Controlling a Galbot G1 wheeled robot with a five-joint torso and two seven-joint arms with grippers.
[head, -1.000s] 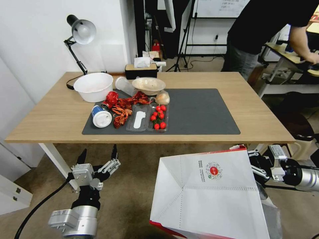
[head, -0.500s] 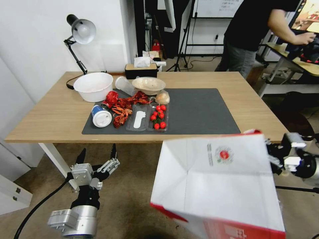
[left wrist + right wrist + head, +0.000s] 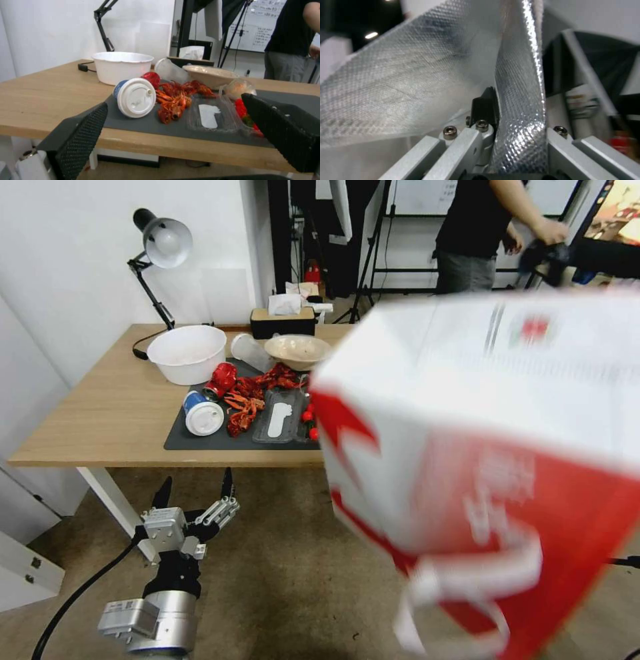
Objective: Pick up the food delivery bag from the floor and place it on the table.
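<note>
Clamping my right fingers (image 3: 486,105) on the food delivery bag's (image 3: 493,447) foil-lined wall, I am risking tearing it. Swinging low could sweep the crayfish (image 3: 250,397) off the tabletop (image 3: 100,413); my left fingers (image 3: 195,490) are hanging apart.

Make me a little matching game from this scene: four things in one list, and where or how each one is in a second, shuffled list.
Things:
1. food delivery bag
2. left gripper
3. white-lidded paper cup
4. white bowl

Places or states:
A. lying on its side on the dark mat
B. open, empty, low in front of the table
C. up in the air, its foil edge clamped in the right gripper
D. upright on bare wood, below the desk lamp

Pairs: 1-C, 2-B, 3-A, 4-D
</note>
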